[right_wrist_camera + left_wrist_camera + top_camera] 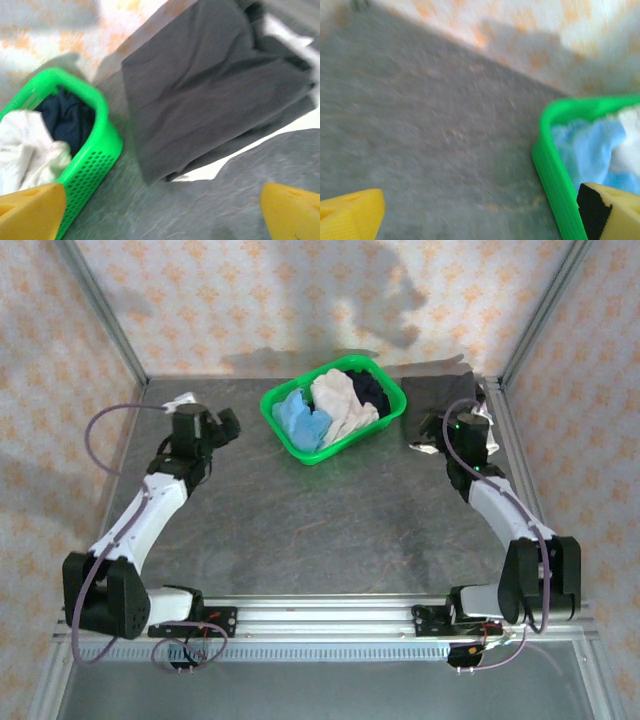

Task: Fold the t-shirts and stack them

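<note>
A grey, stone-patterned tabletop (330, 510) fills the middle of the overhead view. Walls of cream wallpaper with orange motifs (250, 300) close it in on three sides, and slanted aluminium frame posts (100, 310) rise at the upper corners.

A green plastic basket with perforated walls (283, 432) sits at upper centre. It holds a crumpled light blue cloth t-shirt (300, 418) on the left, an off-white cloth t-shirt (340, 405) in the middle and a dark navy cloth t-shirt (372, 390) on the right. A folded dark grey cloth t-shirt (215, 95) lies flat on the table at upper right, just beside the basket, with a pale edge showing under it.

The left gripper (480, 215) hangs above bare table beside the basket's rim, its yellow fingers wide apart and empty. The right gripper (162, 210) hangs near the grey shirt's lower edge, its fingers likewise spread, touching nothing.
</note>
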Available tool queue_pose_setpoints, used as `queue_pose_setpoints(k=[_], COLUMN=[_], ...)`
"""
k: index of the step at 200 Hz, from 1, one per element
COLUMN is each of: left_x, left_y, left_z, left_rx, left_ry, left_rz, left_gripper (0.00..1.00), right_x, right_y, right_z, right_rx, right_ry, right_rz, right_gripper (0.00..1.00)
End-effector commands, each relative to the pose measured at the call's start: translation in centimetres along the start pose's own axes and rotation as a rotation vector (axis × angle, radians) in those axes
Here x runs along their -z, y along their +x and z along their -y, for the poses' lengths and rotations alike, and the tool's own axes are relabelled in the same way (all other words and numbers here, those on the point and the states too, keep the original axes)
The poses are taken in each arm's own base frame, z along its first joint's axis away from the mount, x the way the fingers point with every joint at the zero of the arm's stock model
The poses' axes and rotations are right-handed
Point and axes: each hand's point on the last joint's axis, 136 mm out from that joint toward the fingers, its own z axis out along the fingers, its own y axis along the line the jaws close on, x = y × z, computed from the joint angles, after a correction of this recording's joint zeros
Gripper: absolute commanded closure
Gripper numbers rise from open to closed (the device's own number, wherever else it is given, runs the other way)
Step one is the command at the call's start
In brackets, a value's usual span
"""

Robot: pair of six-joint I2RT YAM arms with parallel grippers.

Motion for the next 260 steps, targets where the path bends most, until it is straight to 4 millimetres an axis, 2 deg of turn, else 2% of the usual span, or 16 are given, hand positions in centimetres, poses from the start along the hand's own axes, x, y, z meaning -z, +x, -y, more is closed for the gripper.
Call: queue_pose_setpoints(k=[1, 35, 52, 74, 95, 105, 119, 135, 147, 165, 172, 185, 219, 231, 245, 260], left_x=[-0.6, -2.9, -4.3, -5.7, -7.1, -7.5, -8.0, -8.2, -8.0, -7.2, -6.7, -5.5, -2.1, -1.2, -0.4, -0.1], left_y=[5.4, 7.0, 7.6, 9.2, 10.6, 11.1, 11.4, 11.7, 11.8, 11.9, 11.8, 11.5, 10.4, 9.6, 9.4, 10.5], left_z=[4.0, 10.2, 12.0, 12.2, 10.8, 10.4, 10.3, 10.9, 11.2, 10.5, 9.9, 8.9, 7.8, 8.4, 10.2, 12.7], left_rx=[-0.086, -0.294, -0.342, -0.349, -0.340, -0.343, -0.346, -0.345, -0.345, -0.348, -0.350, -0.349, -0.409, -0.499, -0.622, -0.738], left_ry=[0.044, 0.167, 0.204, 0.184, 0.106, 0.085, 0.074, 0.092, 0.109, 0.092, 0.074, 0.042, 0.023, 0.006, 0.022, 0.075], left_rz=[-0.182, -0.271, -0.321, -0.389, -0.433, -0.448, -0.461, -0.484, -0.503, -0.516, -0.518, -0.515, -0.493, -0.469, -0.460, -0.478], left_gripper=[0.00, 0.00, 0.00, 0.00, 0.16, 0.34, 0.35, 0.35, 0.49, 0.69, 0.72, 0.70, 0.41, 0.28, 0.23, 0.21], right_x=[-0.9, -3.2, -4.8, -7.2, -8.7, -9.3, -10.2, -11.2, -11.9, -12.7, -13.0, -13.5, -13.5, -12.8, -11.5, -9.8], right_y=[2.5, 5.0, 6.0, 7.0, 7.5, 7.7, 7.9, 8.4, 8.9, 9.5, 9.9, 10.5, 10.2, 9.5, 8.3, 7.2], right_z=[-2.3, -4.3, -5.1, -6.2, -6.6, -6.8, -7.1, -8.1, -9.3, -10.7, -11.1, -11.9, -12.6, -12.4, -11.8, -10.3], right_rx=[0.024, -0.031, -0.066, -0.076, -0.052, -0.055, -0.080, -0.112, -0.122, -0.112, -0.107, -0.095, -0.076, -0.059, -0.031, -0.006], right_ry=[-0.072, -0.088, -0.096, -0.108, -0.077, -0.078, -0.085, -0.109, -0.130, -0.144, -0.144, -0.150, -0.153, -0.135, -0.096, -0.031], right_rz=[-0.171, -0.271, -0.307, -0.363, -0.390, -0.396, -0.405, -0.413, -0.428, -0.436, -0.444, -0.462, -0.468, -0.449, -0.422, -0.384], right_gripper=[0.01, 0.01, 0.01, 0.00, 0.02, 0.03, 0.05, 0.13, 0.22, 0.29, 0.31, 0.35, 0.38, 0.38, 0.37, 0.34])
